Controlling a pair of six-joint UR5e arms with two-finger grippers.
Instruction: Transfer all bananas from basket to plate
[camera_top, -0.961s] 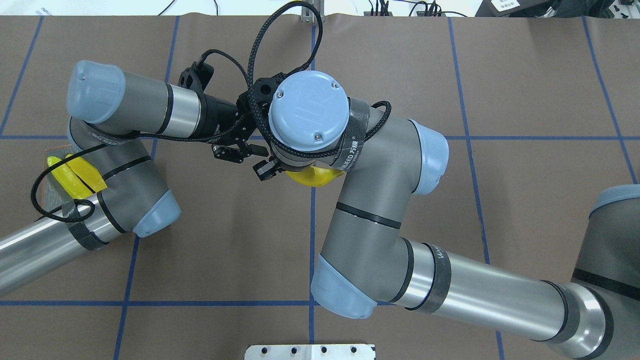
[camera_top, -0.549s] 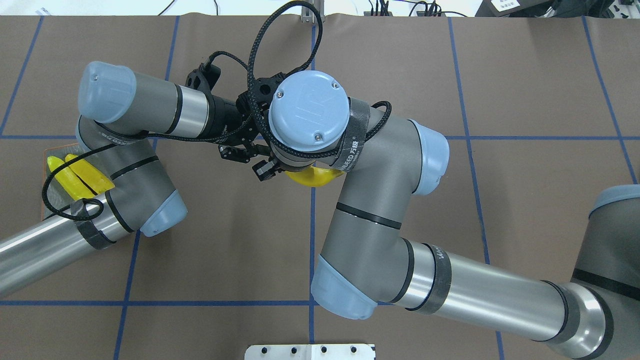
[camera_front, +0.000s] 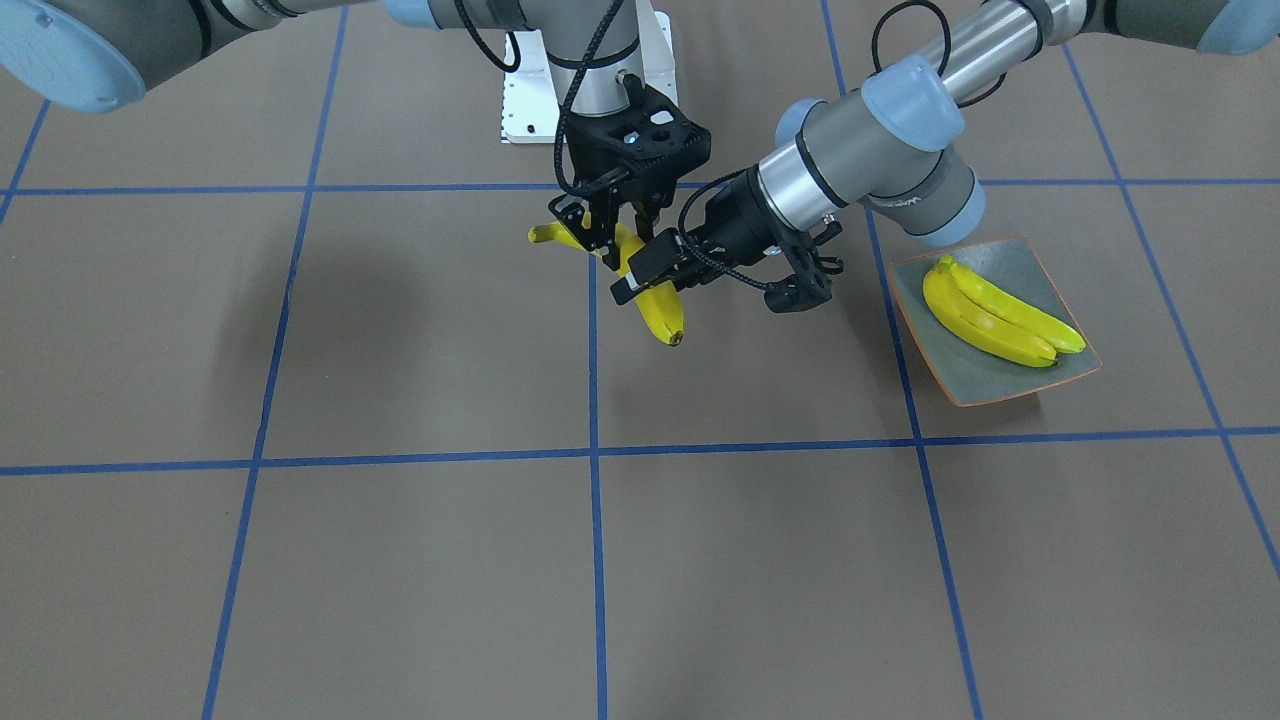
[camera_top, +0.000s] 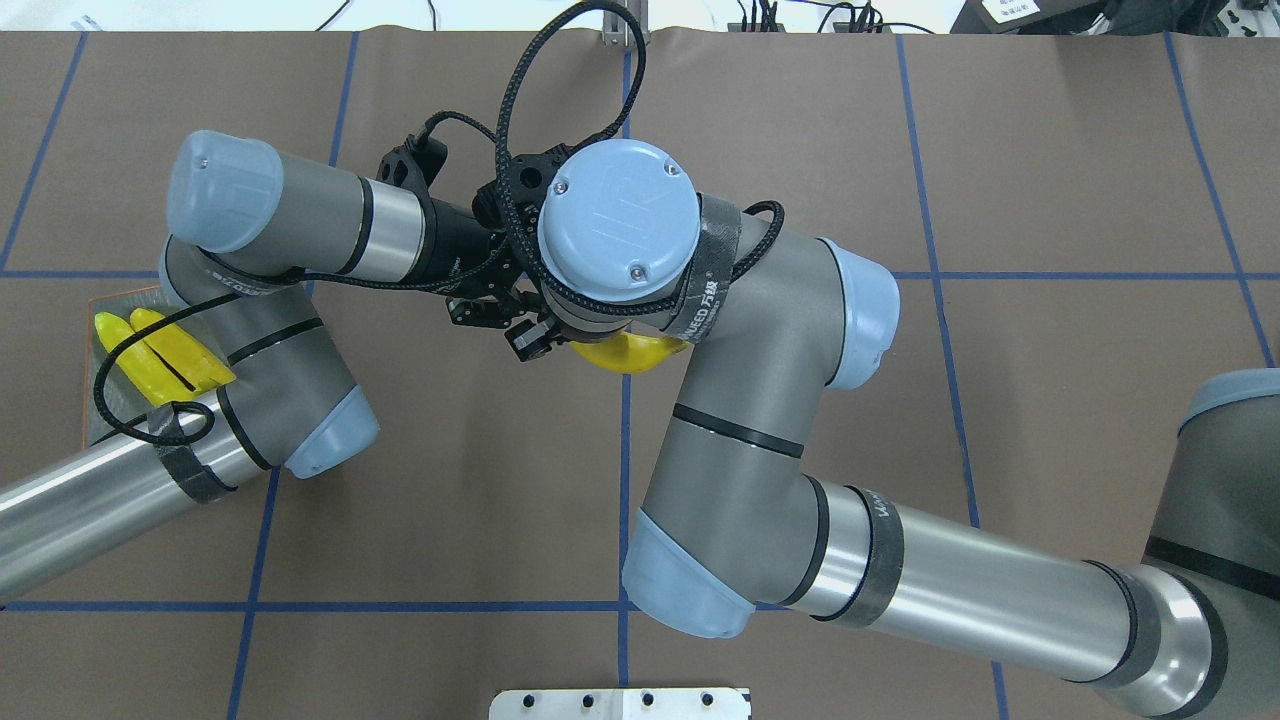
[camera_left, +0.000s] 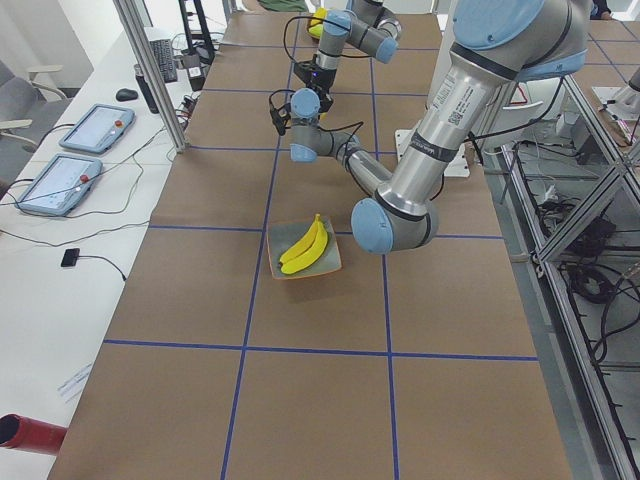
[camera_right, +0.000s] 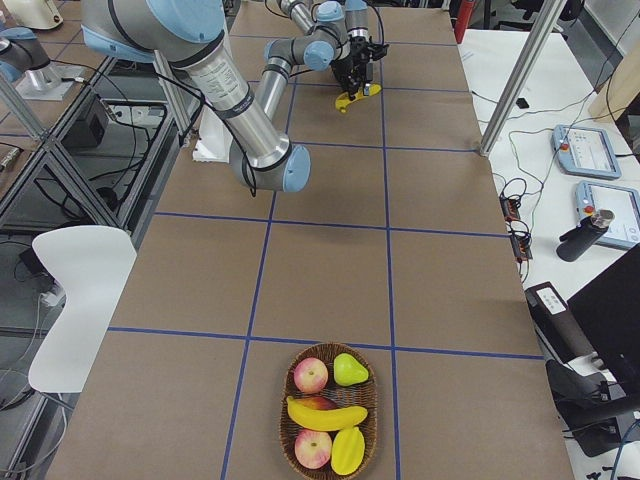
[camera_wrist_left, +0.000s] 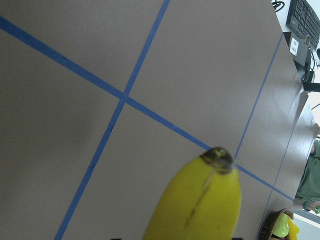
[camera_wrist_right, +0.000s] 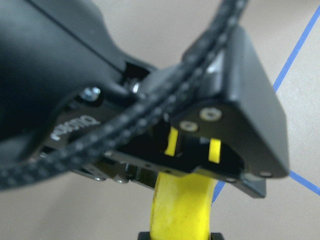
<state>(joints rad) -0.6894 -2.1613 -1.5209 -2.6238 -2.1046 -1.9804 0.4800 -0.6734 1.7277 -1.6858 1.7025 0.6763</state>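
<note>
Step in hand: mid-air hand-over of one fruit, right arm to left arm.

Noted that the right gripper (camera_front: 603, 235) hung fingers-down, clamped on the banana (camera_front: 662, 310) towards its stem half. The dark-tipped end sloped down below those fingers and appeared to be off the table (camera_front: 400, 560).

The left gripper (camera_front: 640, 278) slanted down and pointed in from the side, just under the right gripper. One finger crossed in front of the banana; the other was hidden behind it. In the left wrist view the banana's tip filled the lower middle, so the fruit sat in line with the jaws. Could not tell whether the pads were pressing yet.

The plate (camera_front: 975, 375) sat behind the left gripper, back past its wrist, near but apart. The two bananas (camera_front: 1000, 320) lay side by side in it. The basket (camera_right: 376, 420) was well apart on the right gripper's side, holding the last banana (camera_right: 327, 413) among other fruit (camera_right: 311, 375).

Judgement: about half done, with two placed, one in the air and one to fetch.

Next move calls for the left gripper to have a firm hold before the right lets go. Then the right opens and lifts straight up. The left carries the banana back to the plate and lays it beside the pair
</note>
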